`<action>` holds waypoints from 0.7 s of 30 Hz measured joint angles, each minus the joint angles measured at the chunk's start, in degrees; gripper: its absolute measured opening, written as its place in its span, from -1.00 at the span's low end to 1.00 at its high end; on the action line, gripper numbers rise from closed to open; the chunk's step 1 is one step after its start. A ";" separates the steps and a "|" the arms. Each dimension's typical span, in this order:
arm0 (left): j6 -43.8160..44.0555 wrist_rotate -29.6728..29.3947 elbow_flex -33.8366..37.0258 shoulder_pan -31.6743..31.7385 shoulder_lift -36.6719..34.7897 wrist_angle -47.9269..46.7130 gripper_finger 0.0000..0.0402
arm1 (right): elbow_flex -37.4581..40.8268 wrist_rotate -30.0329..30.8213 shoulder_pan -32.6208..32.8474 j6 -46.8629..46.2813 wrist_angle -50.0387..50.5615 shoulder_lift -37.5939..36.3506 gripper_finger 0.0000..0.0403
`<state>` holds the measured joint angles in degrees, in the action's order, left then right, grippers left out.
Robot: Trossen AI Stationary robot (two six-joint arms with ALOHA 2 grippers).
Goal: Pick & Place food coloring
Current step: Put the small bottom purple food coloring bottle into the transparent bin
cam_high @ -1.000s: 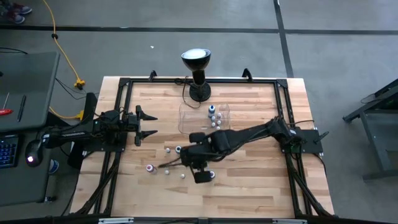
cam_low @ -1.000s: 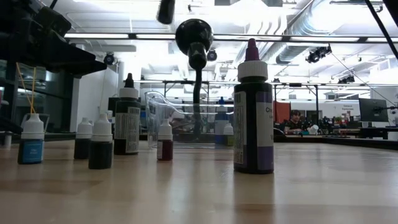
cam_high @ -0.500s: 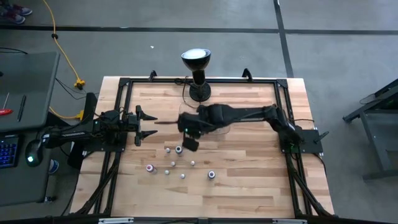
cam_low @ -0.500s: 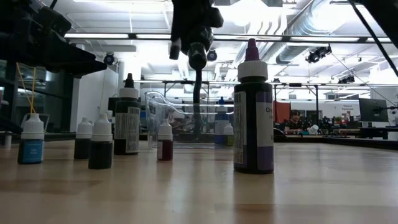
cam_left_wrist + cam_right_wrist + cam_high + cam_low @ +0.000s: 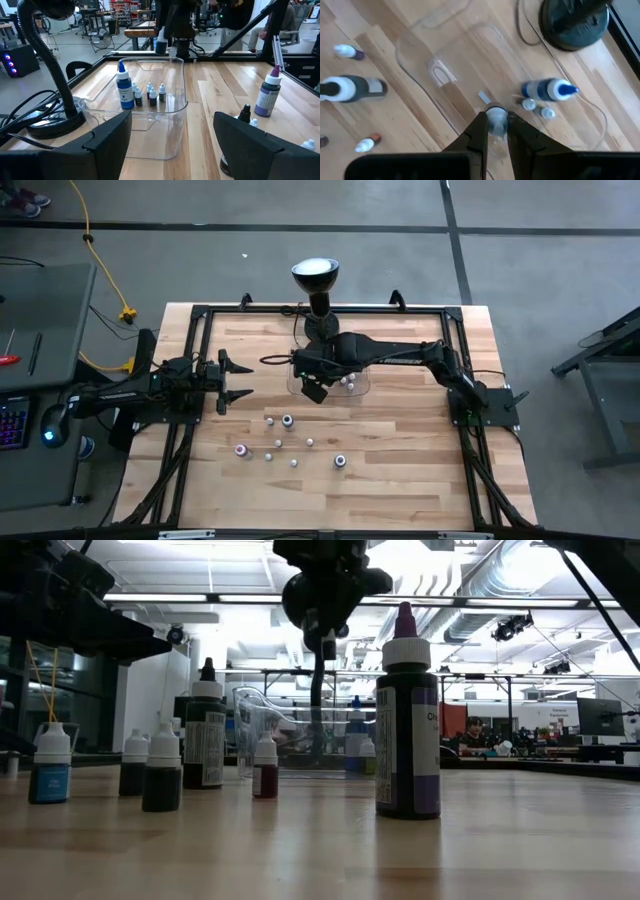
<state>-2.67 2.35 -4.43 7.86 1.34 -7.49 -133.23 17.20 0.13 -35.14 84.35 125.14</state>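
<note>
My right gripper (image 5: 315, 388) hangs over the clear plastic tray (image 5: 352, 386) at the table's middle far side. It is shut on one small food coloring bottle (image 5: 496, 114), which also shows in the left wrist view (image 5: 160, 45). A taller blue-capped bottle (image 5: 550, 90) and a few tiny ones (image 5: 152, 95) stand on the tray's floor. Several more bottles (image 5: 287, 420) stand on their bases on the wood nearer the front. My left gripper (image 5: 235, 380) waits open at the table's left, pointing level toward the tray. My right gripper pinches the small bottle between its two fingers (image 5: 481, 127), which come from above and slant down. The bottle's whitish end (image 5: 496, 111) shows just past the fingertips. It is lifted clear, above the tray's near end.
A black gooseneck lamp (image 5: 317, 280) stands just beyond the tray, its base (image 5: 575, 17) close to the tray's far wall. A tall purple bottle (image 5: 407, 720) stands nearest the table's front. Black frame rails (image 5: 200, 315) border the tabletop.
My right gripper has travelled from the table's near middle toward the far edge, until it is over the tray. Its wrist has rolled on the way, and it has stayed shut on the small bottle, which is carried clear of the table.
</note>
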 joint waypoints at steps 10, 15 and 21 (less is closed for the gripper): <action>0.00 0.00 0.01 0.02 0.00 0.00 0.38 | 0.00 -0.06 -0.51 -1.11 0.69 0.00 -0.79; 0.01 0.00 0.01 0.01 0.00 -0.01 0.38 | 0.04 0.09 -0.51 -2.12 1.10 -0.61 -0.79; -0.01 0.00 0.02 0.02 0.02 -0.02 0.38 | 0.02 -0.78 -0.20 -2.07 3.90 -2.74 -0.79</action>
<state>-2.68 2.35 -4.40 7.88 1.36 -7.51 -133.21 16.42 -0.07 -37.21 88.25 122.40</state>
